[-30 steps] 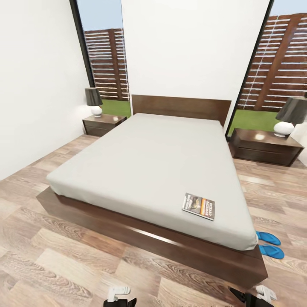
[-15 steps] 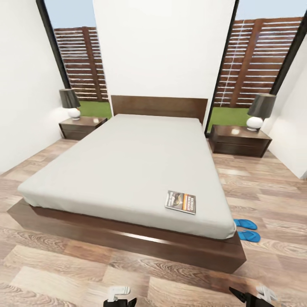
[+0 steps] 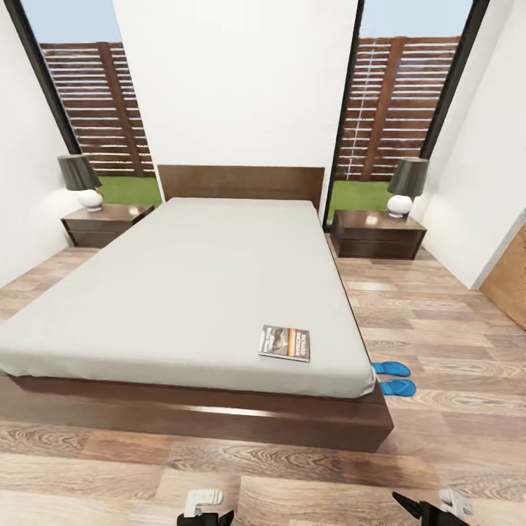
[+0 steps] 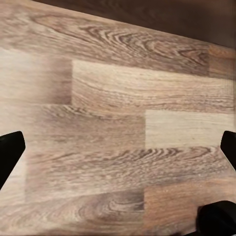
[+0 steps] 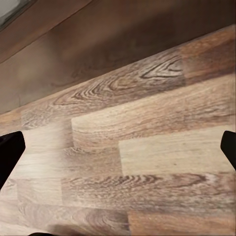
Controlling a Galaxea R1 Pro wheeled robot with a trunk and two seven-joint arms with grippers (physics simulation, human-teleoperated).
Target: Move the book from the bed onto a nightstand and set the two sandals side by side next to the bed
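Observation:
The book [image 3: 285, 342] lies flat on the grey mattress of the bed [image 3: 204, 277], close to its near right corner. Two blue sandals [image 3: 389, 369] [image 3: 399, 387] rest on the plank floor beside that corner, side by side, partly hidden by the frame. One nightstand [image 3: 106, 223] stands left of the headboard, another nightstand [image 3: 378, 234] right of it. My left gripper [image 3: 203, 509] [image 4: 118, 152] and right gripper [image 3: 437, 507] [image 5: 118, 150] hang low over the floor in front of the bed's foot. Both are open with nothing between the fingers.
Each nightstand carries a lamp with a dark shade [image 3: 79, 181] [image 3: 405, 185]. Tall dark-framed windows flank the headboard. White walls close in on both sides, and a brown wood panel [image 3: 511, 281] stands at the right. Bare floor runs along the bed's right side.
The whole picture has shifted left as the camera swung right, so the bed now faces me squarely. Book, sandals and both grippers keep their places.

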